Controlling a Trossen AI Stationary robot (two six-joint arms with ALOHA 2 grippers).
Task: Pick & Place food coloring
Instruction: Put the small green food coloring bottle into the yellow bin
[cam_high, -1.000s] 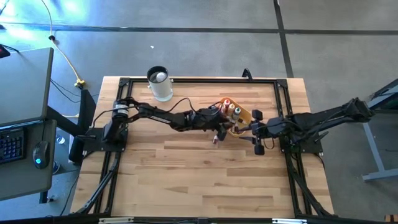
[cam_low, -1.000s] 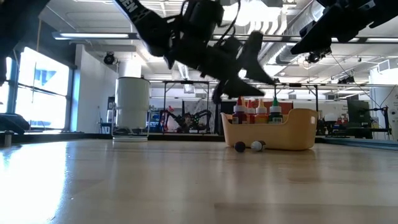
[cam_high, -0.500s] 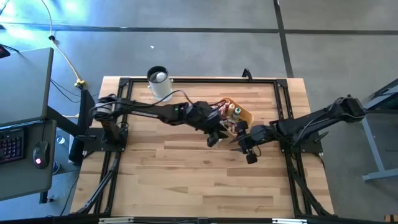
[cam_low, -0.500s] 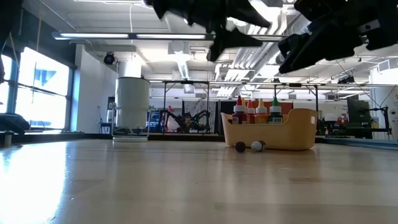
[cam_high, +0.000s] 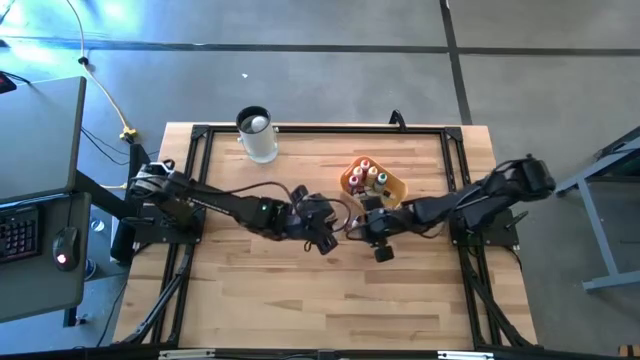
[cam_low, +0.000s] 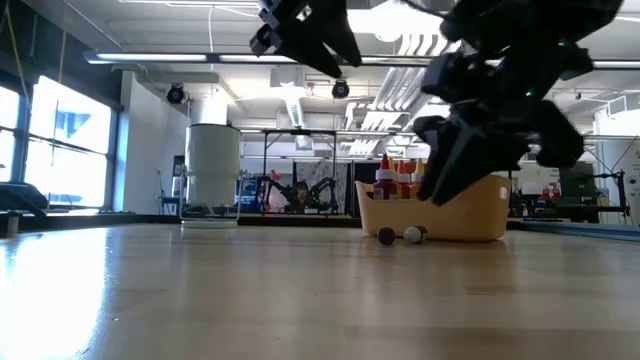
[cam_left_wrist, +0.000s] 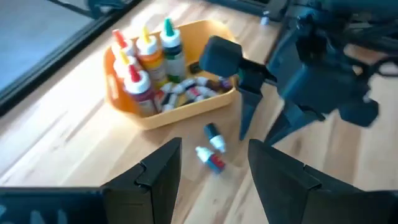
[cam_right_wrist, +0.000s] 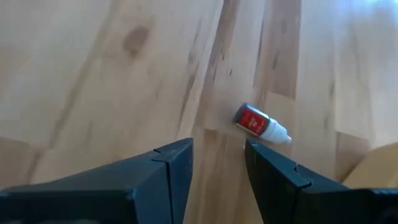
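An orange-yellow tray (cam_left_wrist: 180, 106) holds upright food coloring bottles (cam_left_wrist: 146, 59) and several lying ones. Two small bottles lie on their sides on the wood just in front of it: one with a dark body (cam_left_wrist: 213, 133) and one with a red body and white cap (cam_left_wrist: 210, 159), which is also in the right wrist view (cam_right_wrist: 258, 124). My left gripper (cam_left_wrist: 214, 149) hovers open, high above and short of them. My right gripper (cam_right_wrist: 217, 149) is open and points down beside the red bottle, a little above the table. Neither touches anything.
A tall white container (cam_high: 257, 135) stands at the table's far left. The tray (cam_high: 372, 183) sits right of the table's centre. Both arms meet near the middle (cam_high: 350, 232). Bare wood stretches toward the near edge (cam_high: 320, 310).
My left gripper has drawn back from the tray toward the near-left and risen, staying open. My right gripper has swung toward the table's left and sunk toward the two loose bottles in front of the tray. The bottles have stayed where they lay.
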